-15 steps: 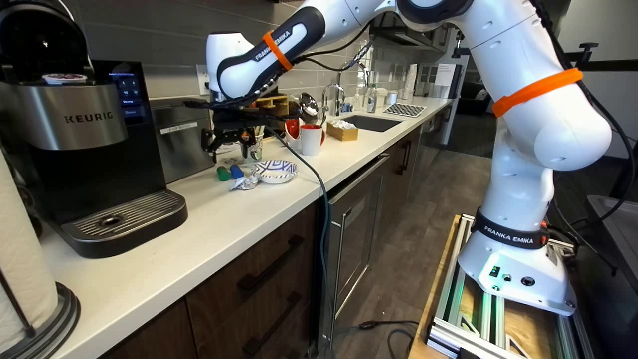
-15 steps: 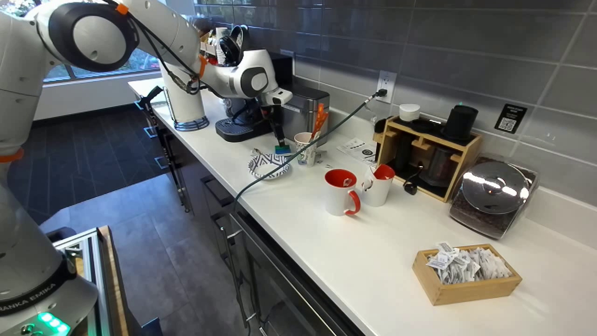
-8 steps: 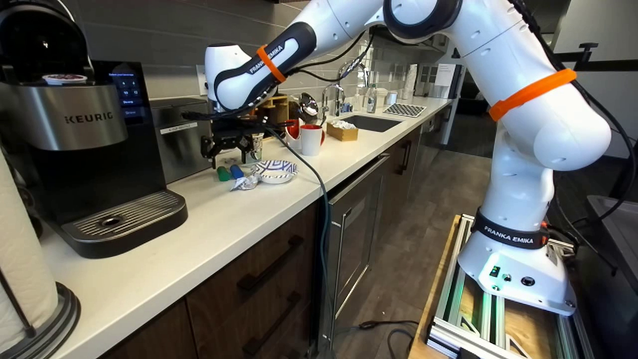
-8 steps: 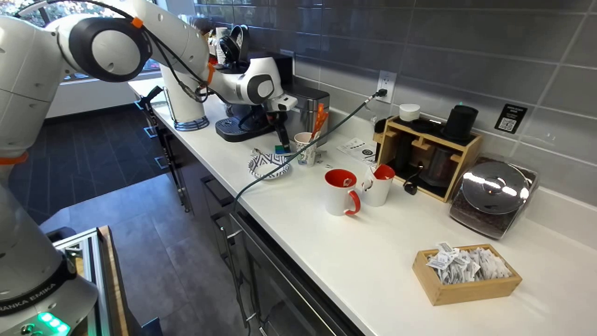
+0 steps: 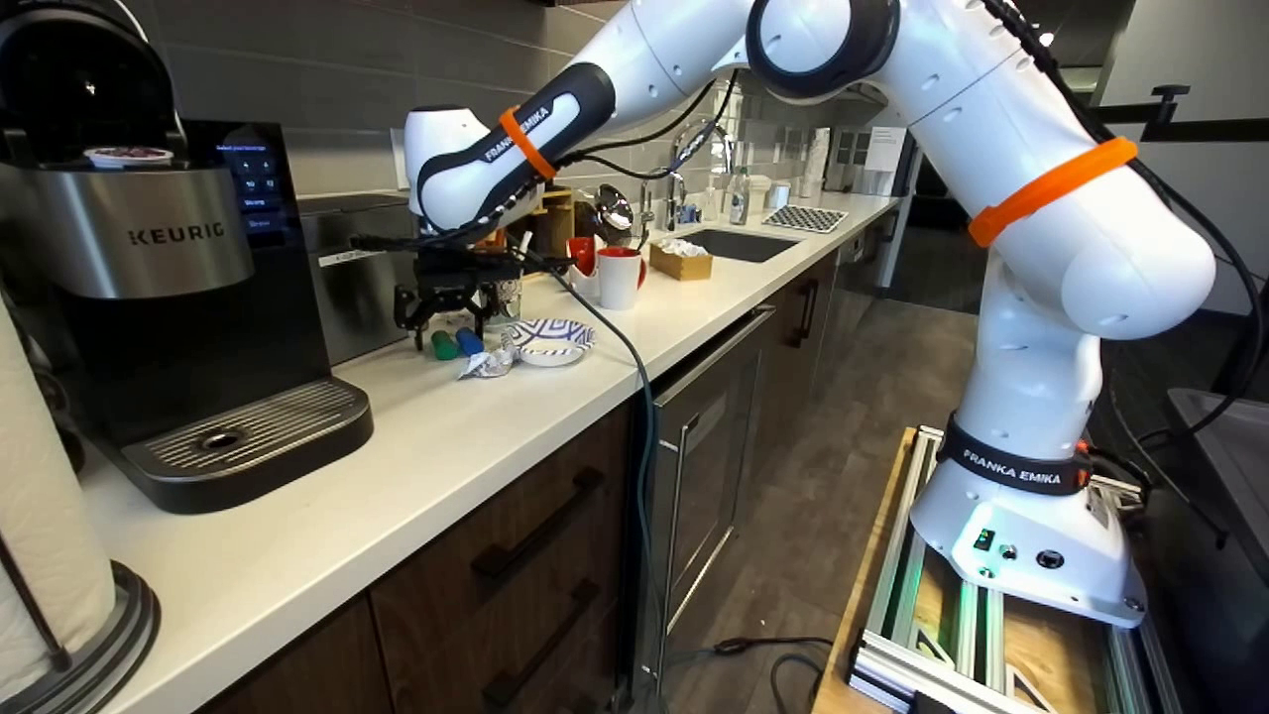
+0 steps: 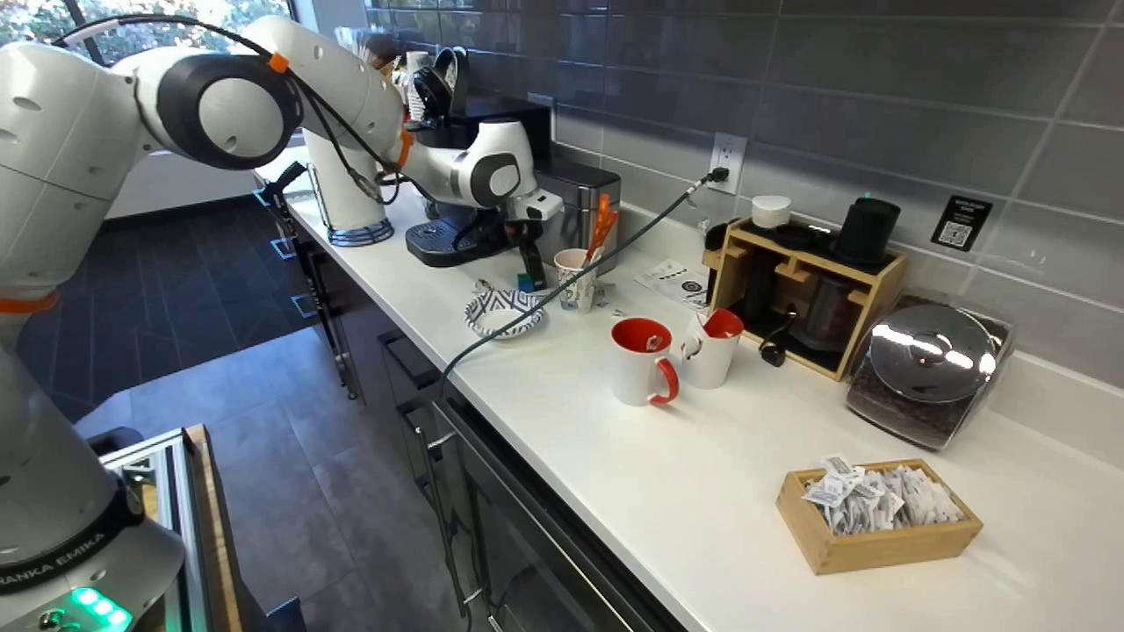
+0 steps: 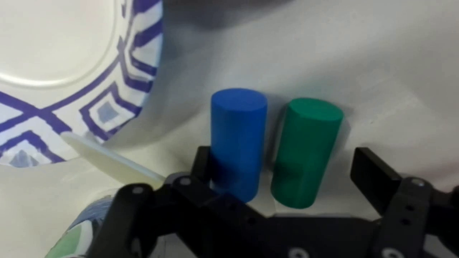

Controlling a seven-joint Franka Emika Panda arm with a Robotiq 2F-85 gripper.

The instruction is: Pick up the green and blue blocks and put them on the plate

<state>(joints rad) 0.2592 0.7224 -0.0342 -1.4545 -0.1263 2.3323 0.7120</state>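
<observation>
The gripper (image 7: 283,163), jaws spread, straddles the blue block (image 7: 238,136) and green block (image 7: 308,150) on the counter (image 5: 446,416) beside the plate (image 7: 57,39); one jaw crowds the blue, so closing off-centre could roll them askew.

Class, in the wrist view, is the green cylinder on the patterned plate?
No, the green cylinder rests on the countertop, apart from the patterned plate.

counter (image 6: 702,483) carries plate (image 7: 68,64), blue block (image 7: 237,139), green block (image 7: 306,152)
</observation>
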